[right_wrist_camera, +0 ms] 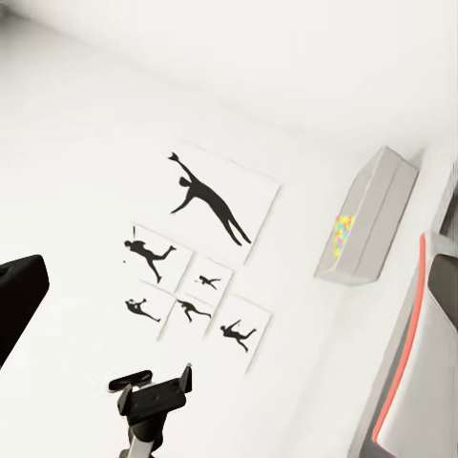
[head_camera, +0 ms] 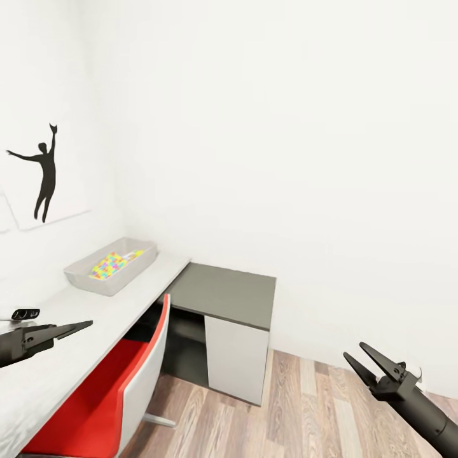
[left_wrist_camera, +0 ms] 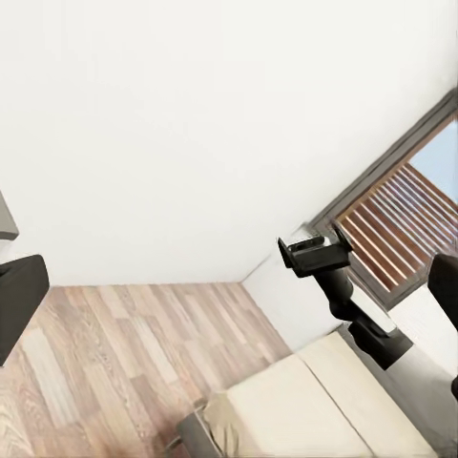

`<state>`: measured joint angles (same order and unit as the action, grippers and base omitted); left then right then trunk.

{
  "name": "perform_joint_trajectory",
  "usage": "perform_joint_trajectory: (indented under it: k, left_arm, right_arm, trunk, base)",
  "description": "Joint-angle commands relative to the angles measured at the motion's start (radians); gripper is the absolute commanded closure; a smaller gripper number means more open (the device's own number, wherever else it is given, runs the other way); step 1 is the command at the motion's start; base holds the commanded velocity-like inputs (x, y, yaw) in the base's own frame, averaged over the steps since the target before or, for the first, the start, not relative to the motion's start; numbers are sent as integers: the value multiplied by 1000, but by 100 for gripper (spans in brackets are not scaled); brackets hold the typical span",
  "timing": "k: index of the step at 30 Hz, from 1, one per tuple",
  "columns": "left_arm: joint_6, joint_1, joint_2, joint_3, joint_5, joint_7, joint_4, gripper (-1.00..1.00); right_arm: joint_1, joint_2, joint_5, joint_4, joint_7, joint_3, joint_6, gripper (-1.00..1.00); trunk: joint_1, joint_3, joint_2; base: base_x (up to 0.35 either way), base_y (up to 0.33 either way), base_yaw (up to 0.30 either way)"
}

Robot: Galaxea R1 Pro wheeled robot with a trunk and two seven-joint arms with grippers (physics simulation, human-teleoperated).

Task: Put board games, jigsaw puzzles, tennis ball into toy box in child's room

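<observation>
So from the head camera the toy box (head_camera: 113, 265) sits between 8 and 9 o'clock, on the long pale part of the desk (head_camera: 76, 318) up against the white wall, and there's a mosaic jigsaw puzzle (head_camera: 113, 264) lying inside it, all yellow, pink, green and blue bits. Can't make out anything else in the bin from here. The lower dark grey desk section (head_camera: 226, 294) joins on at roughly 12 o'clock of the view's lower half, with a white panel (head_camera: 236, 358) under it. A red and white chair (head_camera: 105, 394) is tucked in beside the pale top at around 7 o'clock. The left gripper (head_camera: 81, 327) hovers over the pale desk at 9 o'clock, fingers spread apart, nothing in them. The right gripper (head_camera: 362, 357) is down at 4 o'clock over the wood-plank floor (head_camera: 305, 407), fingers spread apart and empty. A black silhouette poster (head_camera: 43, 175) hangs on the wall at 10 o'clock, above the box. The right wrist camera catches the toy box (right_wrist_camera: 367, 229) with the colourful puzzle (right_wrist_camera: 343, 234) in it, plus a cluster of sports posters (right_wrist_camera: 196, 258). The left wrist camera shows the bed (left_wrist_camera: 324, 405) with its beige mattress, and a dark-framed window (left_wrist_camera: 396, 224) behind it.
</observation>
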<state>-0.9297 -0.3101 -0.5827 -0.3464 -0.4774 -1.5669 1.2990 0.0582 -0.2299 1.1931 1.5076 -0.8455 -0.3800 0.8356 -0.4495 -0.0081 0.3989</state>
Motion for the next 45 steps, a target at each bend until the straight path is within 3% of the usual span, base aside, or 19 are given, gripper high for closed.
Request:
perform_joint_trajectory:
  k: [1, 21, 26, 33, 37, 41, 43, 45]
  left_arm:
    - [-11, 0, 0, 0, 1, -4, 0, -100]
    - [-11, -1, 2, 4, 0, -4, 4, -100]
    - [-14, -5, 22, 32, 5, -4, 23, -100]
    - [-67, -76, 41, 135, 10, 1, 102, -100]
    - [-102, -164, 70, 205, 10, 87, 120, -100]
    - [-115, -254, 141, 310, 26, 188, 124, -100]
    - [-117, -294, 186, 371, 61, 265, 123, -100]
    - [-117, -321, 237, 407, 95, 323, 118, -100]
  right_arm:
    - [0, 0, 3, 0, 0, 0, 5, -100]
    - [0, 0, 1, -14, 2, 1, 4, -100]
    - [0, 1, -1, -24, 3, 6, 4, -100]
    - [0, 1, -15, -26, 25, 12, 4, -100]
    - [0, 1, -18, -27, 31, 9, 4, -100]
    - [0, -2, -17, -34, 31, -2, 6, -100]
    - [0, -5, -17, -59, 31, -18, 6, -100]
    - [0, -8, -18, -101, 32, -35, 6, -100]
  trunk:
    - [0, 0, 1]
    - [0, 9, 1]
    - [0, 12, 1]
    - [0, 15, 1]
    - [0, 18, 1]
    - [0, 20, 1]
    - [0, 21, 1]
    - [0, 23, 1]
  base:
    - [0, 0, -271]
    - [0, 0, -271]
    - [0, 0, -271]
    - [0, 0, -271]
    - [0, 0, -271]
    - [0, 0, -271]
    - [0, 0, -255]
    - [0, 0, -245]
